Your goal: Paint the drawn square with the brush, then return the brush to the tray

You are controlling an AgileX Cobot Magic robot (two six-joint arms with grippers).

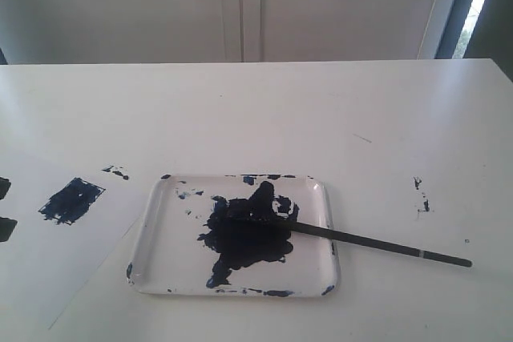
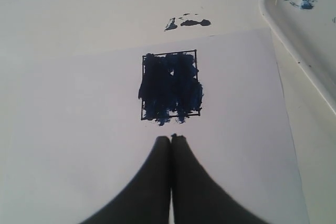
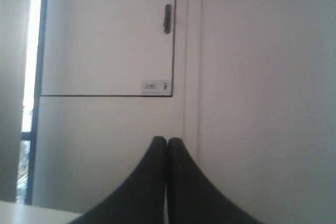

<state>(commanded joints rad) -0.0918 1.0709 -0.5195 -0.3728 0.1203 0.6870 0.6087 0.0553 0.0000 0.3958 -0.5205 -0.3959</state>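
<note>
No legible text, brand or number is found in any view. One small label (image 3: 156, 85) stands on a wall panel (image 3: 105, 35) in the right wrist view; its print is too small to read.

Daylight came from the window (image 1: 479, 6) upper right; table (image 1: 321, 118) glowed pale, hazy, soft; brush (image 1: 377, 243) threw barely a shadow.

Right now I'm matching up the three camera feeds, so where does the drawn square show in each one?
Exterior view: drawn square, painted navy, on the paper at far left, left of the tray.
Left wrist view: the drawn square sits mid-picture, just beyond the shut left claw.
Right wrist view: not in it.
Shared landmark: the tray's smeared rim, in exterior and left wrist views.
</note>
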